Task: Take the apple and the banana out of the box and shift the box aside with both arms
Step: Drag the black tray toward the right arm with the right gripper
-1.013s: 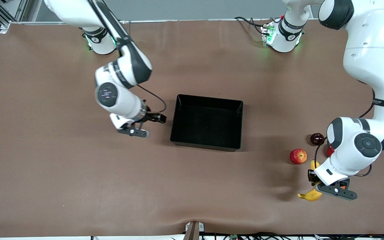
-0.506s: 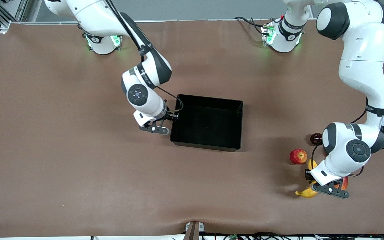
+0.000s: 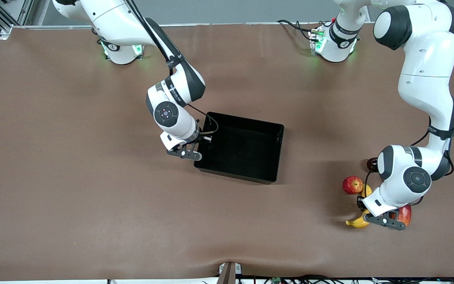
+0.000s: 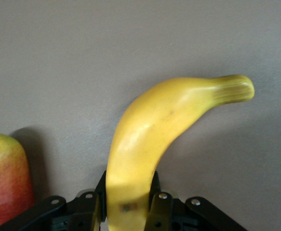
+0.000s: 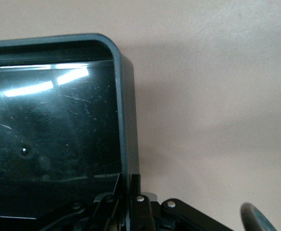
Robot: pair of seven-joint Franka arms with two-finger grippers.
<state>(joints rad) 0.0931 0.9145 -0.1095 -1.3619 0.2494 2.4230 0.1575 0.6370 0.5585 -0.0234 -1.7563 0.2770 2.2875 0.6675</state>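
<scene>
A red-and-yellow mango [image 3: 406, 215] and dark plum [image 3: 371, 162] lie on the table [image 3: 73, 189].

A: Front view evenly bright, sharp; soft shadows under both arms on the tabletop [image 3: 73, 177]. Green glow at the arm bases.

B: Right wrist view: white glare streaks across the glossy box [image 5: 49, 139] floor. Left wrist view dimmer, slightly soft; banana [image 4: 150, 144] casts a shadow, its near end blurred at the gripper.
</scene>
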